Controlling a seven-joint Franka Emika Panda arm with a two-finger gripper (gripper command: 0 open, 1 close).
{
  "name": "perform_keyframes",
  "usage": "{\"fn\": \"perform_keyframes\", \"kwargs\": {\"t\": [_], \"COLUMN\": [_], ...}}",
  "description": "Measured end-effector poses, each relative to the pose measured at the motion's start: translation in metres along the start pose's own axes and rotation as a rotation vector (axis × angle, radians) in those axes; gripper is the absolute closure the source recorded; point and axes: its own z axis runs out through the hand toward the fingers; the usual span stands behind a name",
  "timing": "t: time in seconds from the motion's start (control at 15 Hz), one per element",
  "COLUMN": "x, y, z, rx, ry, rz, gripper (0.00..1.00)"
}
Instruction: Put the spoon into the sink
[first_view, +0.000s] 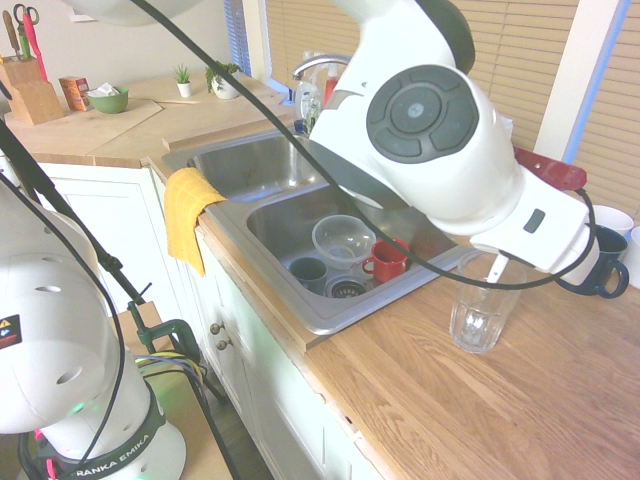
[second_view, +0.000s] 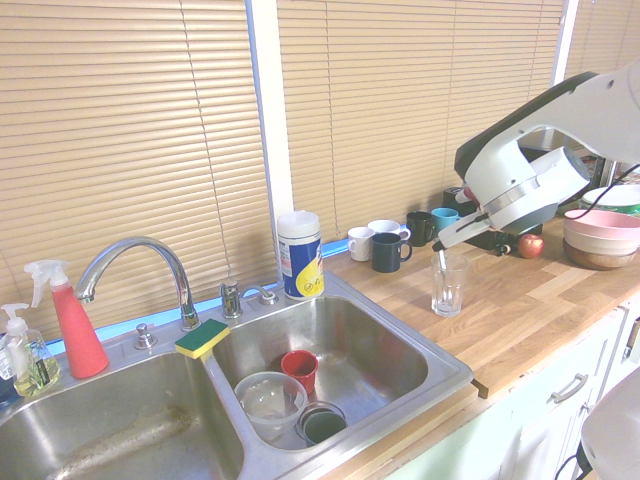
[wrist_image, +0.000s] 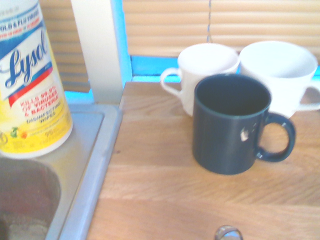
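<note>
The spoon (first_view: 495, 268) stands upright in a clear drinking glass (first_view: 480, 318) on the wooden counter, right of the sink (first_view: 272, 226). Its white handle rises out of the glass to my gripper (first_view: 498, 256), which hangs directly above and is shut on the handle's top. From the other side the spoon (second_view: 441, 262) shows as a thin white stick between the gripper (second_view: 441, 246) and the glass (second_view: 448, 287). The sink (second_view: 392, 352) basin nearest the glass holds a clear bowl, a red cup and a dark cup. A shiny bit (wrist_image: 228, 233) shows in the wrist view.
Mugs (second_view: 388, 251) in white, dark blue and teal stand behind the glass by the window. A wipes canister (second_view: 299, 255) is at the sink's back corner, a sponge (second_view: 203, 338) on the divider, the tap (second_view: 135, 262) behind. Stacked bowls (second_view: 602, 232) sit far right.
</note>
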Motion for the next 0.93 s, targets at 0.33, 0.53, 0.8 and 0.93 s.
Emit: {"fn": "perform_keyframes", "kwargs": {"t": [0.33, 0.53, 0.8, 0.93], "x": [0.014, 0.008, -0.003, -0.006], "y": [0.001, -0.011, -0.034, -0.047], "z": [-0.046, -0.075, -0.114, -0.135], "rx": [0.044, 0.072, 0.09, 0.124], "ry": [0.038, 0.058, 0.091, 0.102], "rz": [0.001, -0.018, -0.046, -0.048], "gripper": [1.0, 1.0, 1.0, 1.0]}}
